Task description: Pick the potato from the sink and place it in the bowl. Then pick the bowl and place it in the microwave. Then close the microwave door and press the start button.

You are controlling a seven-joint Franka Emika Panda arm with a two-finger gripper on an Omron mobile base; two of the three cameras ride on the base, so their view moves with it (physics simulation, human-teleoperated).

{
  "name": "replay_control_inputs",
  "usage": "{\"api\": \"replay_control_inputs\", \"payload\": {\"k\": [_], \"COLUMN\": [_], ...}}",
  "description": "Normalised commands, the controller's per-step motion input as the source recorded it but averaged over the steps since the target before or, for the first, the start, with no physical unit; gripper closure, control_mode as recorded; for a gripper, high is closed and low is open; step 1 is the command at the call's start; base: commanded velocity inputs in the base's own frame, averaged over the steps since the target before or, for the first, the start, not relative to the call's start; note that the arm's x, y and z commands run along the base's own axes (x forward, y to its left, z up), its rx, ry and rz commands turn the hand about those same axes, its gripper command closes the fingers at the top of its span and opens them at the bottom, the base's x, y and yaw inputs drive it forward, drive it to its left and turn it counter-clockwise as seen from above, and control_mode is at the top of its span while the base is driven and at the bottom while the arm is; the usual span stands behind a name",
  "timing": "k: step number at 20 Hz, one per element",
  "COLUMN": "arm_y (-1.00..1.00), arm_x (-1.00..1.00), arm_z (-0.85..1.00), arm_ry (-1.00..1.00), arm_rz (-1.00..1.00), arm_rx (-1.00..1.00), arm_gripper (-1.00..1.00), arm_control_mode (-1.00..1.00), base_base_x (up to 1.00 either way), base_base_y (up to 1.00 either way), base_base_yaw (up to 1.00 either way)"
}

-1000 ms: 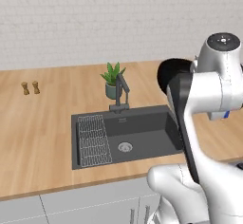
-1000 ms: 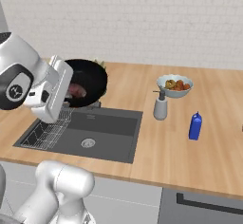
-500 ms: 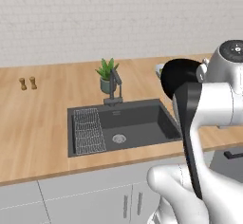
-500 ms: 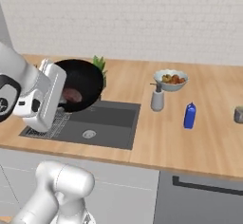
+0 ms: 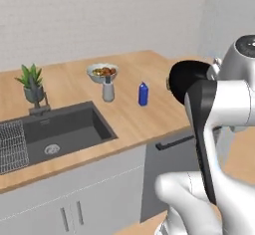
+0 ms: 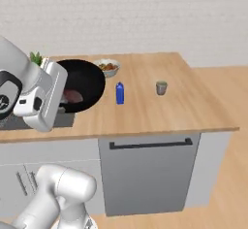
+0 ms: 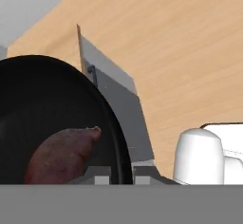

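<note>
I see the wooden table (image 5: 149,114) with the dark sink (image 5: 60,132) set into it. On it stand a potted plant (image 5: 31,82), a pale bowl of food (image 5: 102,72), a grey bottle (image 5: 108,90), a blue bottle (image 5: 143,94) and a small cup (image 6: 161,87) near the far end.

Both base views share the counter (image 5: 149,114); hand view hugs the black pan (image 7: 42,118)
</note>
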Motion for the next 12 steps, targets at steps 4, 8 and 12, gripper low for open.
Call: {"api": "replay_control_inputs", "payload": {"k": [4,8,12], "arm_y": [0.0,0.0,0.0], "arm_x": [0.0,0.0,0.0], "arm_z": [0.0,0.0,0.0], "arm_ry": [0.0,0.0,0.0], "arm_rz": [0.0,0.0,0.0], "arm_rx": [0.0,0.0,0.0], "arm_gripper": [1.0,1.0,1.0], "arm_control_mode": [1.0,1.0,1.0], "base_base_x": [-0.01,0.0,0.0], "base_base_y": [-0.14,-0.02,0.0], "base_base_yaw": [-0.93,-0.98,-1.0]}}
